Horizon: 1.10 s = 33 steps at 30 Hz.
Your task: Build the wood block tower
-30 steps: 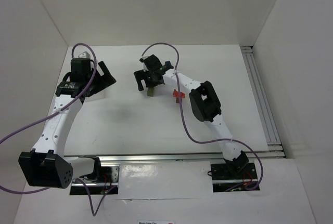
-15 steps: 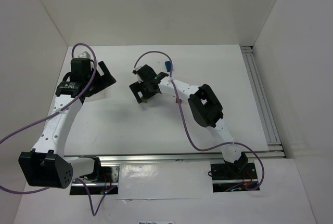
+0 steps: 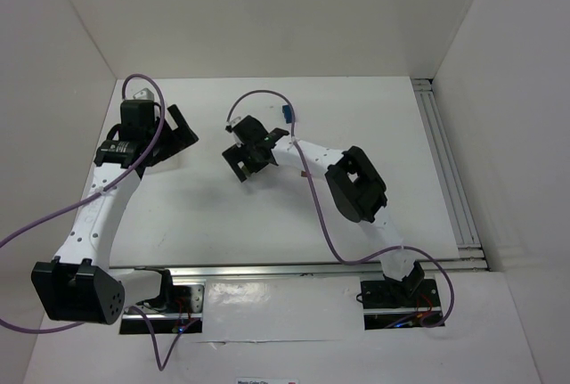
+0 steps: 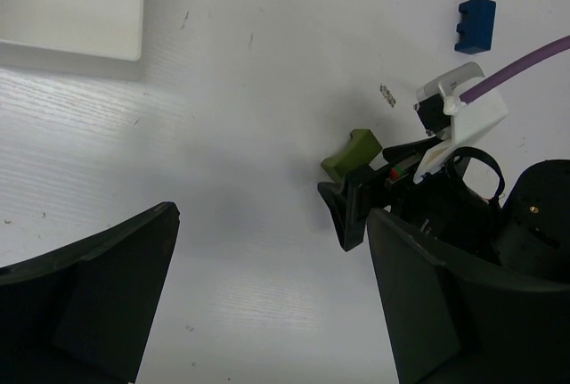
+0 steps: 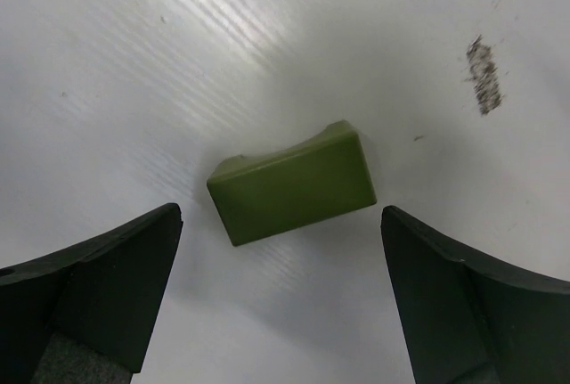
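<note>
On the left of the overhead frame I see my left claw [image 3: 181,130] hanging over the white surface [image 3: 205,215], well apart from any block. Its wrist camera shows both fingers spread wide with nothing between them. At the upper left of that wrist frame sits the corner of a white tray [image 4: 71,5], lying flat. Toward the centre of the overhead frame, my right claw [image 3: 245,159] is lowered close to the surface with its jaws parted. An olive green block [image 5: 292,183] lies flat on the surface in the gap ahead of the two fingers, and bare surface shows on either side of it, so neither finger touches it. The block has a shallow curved notch along its upper edge and sits slightly askew in the wrist frame. From the left wrist camera, the same block pokes out just to the upper left of the right claw's fingers. Further right and higher, a blue block [image 3: 286,114] rests alone, near the right arm's purple cable [image 3: 316,215].
</note>
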{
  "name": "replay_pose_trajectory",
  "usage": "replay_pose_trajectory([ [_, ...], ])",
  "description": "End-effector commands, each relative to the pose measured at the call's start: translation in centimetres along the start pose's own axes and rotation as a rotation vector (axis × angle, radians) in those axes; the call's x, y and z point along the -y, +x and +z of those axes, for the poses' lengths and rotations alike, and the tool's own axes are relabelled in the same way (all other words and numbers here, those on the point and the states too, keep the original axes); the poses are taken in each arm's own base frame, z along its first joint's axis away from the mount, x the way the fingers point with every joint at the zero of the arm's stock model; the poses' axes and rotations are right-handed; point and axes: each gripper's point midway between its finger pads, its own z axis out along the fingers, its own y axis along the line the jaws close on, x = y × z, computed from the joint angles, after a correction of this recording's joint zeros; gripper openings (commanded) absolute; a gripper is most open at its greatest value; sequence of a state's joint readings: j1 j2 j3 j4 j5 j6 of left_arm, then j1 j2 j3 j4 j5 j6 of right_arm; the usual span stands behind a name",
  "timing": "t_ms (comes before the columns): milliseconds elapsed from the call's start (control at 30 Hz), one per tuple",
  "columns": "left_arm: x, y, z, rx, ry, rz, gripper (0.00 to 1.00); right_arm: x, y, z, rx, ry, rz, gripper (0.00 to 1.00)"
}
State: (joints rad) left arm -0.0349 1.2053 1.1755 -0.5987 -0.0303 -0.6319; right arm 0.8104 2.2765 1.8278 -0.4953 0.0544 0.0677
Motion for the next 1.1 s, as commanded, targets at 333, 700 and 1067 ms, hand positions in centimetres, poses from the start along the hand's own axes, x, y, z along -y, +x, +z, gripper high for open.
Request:
replay_pose_trajectory([
  [333,-0.1,-0.9,-0.6,0.041,-0.004,0.005,1.00,1.2,-3.1,0.2,0.076,0.086,-0.117,0.92],
  [700,-0.1,-0.9,-0.6,0.041,-0.004,0.005,1.00,0.1,-3.7,0.2,0.108,0.018,-0.136,0.74],
  [1067,-0.1,-0.9,-0.6,0.041,-0.004,0.005,1.00,0.3,-2.7,-1.2,0.063,0.022,-0.002,0.64],
])
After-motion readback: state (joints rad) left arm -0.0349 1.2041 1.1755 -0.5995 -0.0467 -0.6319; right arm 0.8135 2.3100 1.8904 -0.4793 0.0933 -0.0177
